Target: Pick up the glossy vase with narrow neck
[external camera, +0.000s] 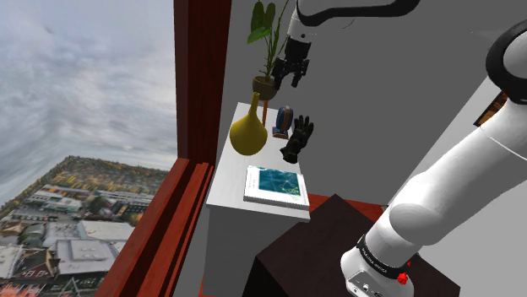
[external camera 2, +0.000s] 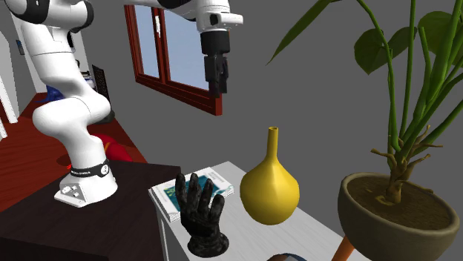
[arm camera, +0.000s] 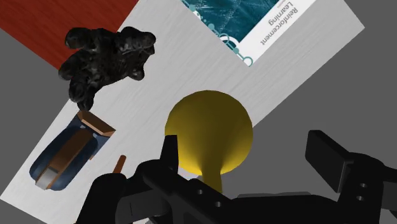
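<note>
Vase (external camera: 248, 131), yellow and glossy, stands upright at the middle of the shoulder view, near the left edge of a white table (external camera: 230, 179). A black hand figure (external camera: 297, 139) stands to its right and a book (external camera: 274, 184) lies lower right. The gripper (external camera: 287, 82) hangs above at upper centre, fingers spread, clasping nothing.

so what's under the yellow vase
The glossy yellow narrow-necked vase stands on the white tabletop, apart from the teal-covered book and the black hand-shaped sculpture. Its round belly hides its foot and the patch beneath.
</note>
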Action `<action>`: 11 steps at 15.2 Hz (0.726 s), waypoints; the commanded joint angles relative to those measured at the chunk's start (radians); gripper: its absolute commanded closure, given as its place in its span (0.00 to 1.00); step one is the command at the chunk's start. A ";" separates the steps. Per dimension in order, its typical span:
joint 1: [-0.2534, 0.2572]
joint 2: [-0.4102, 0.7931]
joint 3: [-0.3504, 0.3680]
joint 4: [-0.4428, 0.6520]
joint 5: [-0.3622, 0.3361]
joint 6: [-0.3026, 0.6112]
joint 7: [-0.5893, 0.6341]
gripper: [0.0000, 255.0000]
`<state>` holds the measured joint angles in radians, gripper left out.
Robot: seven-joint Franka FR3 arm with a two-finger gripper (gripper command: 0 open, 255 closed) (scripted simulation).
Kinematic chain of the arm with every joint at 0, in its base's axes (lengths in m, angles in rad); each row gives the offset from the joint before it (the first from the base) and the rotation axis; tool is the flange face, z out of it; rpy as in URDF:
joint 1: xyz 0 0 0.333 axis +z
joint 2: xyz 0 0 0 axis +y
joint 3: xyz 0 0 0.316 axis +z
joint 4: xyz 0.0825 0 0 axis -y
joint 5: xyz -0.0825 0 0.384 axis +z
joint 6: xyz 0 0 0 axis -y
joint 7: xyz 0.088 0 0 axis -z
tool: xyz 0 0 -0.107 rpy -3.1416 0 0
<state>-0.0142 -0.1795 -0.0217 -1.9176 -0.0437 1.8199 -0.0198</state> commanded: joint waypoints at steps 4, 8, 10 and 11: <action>-0.005 0.203 -0.012 0.178 0.022 0.006 -0.042 0.00; -0.013 0.378 -0.016 0.361 0.042 -0.017 -0.074 0.00; -0.018 0.471 -0.016 0.468 0.051 -0.039 -0.088 0.00; -0.020 0.520 -0.015 0.528 0.056 -0.054 -0.094 0.00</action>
<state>-0.0333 0.2905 -0.0380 -1.4472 0.0076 1.7773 -0.1091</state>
